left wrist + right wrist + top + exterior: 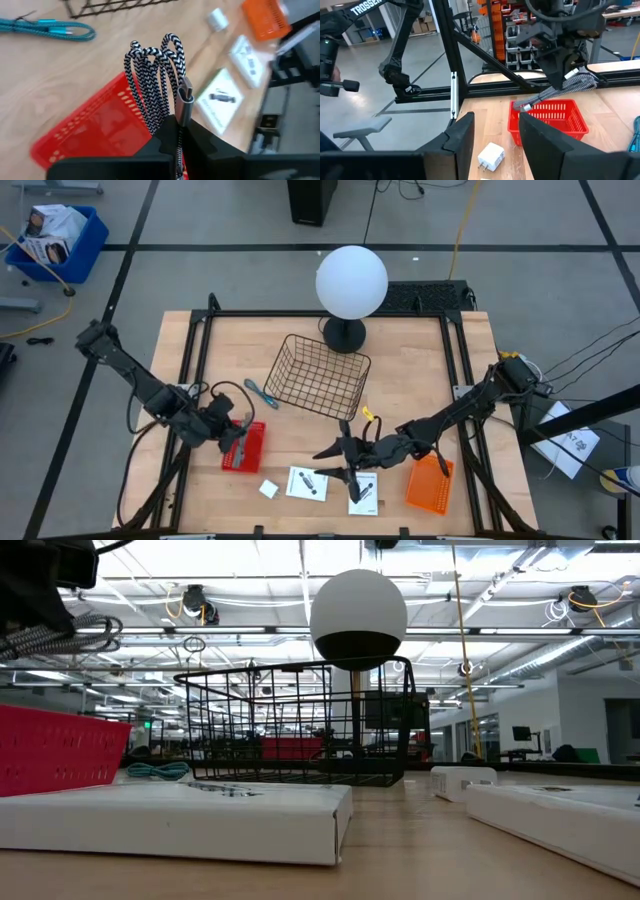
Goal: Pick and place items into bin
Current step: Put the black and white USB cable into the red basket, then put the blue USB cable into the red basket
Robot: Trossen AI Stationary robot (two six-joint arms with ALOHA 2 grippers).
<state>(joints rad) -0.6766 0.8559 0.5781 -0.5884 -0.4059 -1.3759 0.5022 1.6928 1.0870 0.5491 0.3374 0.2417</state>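
Overhead, the left gripper point(238, 435) hangs above the red bin point(244, 447) at lower left of the counter point(420, 380), clamped on a braided cable point(240, 427). The right gripper point(345, 460) sits low centre over a white card point(363, 491), fingers part open, holding nothing I can make out.

Next, the left wrist view shows the black-and-white cable coil point(155, 75) pinched upright over the red bin point(95, 125).

Judged so, the placing step is in hand; lowering and releasing into the bin comes next.
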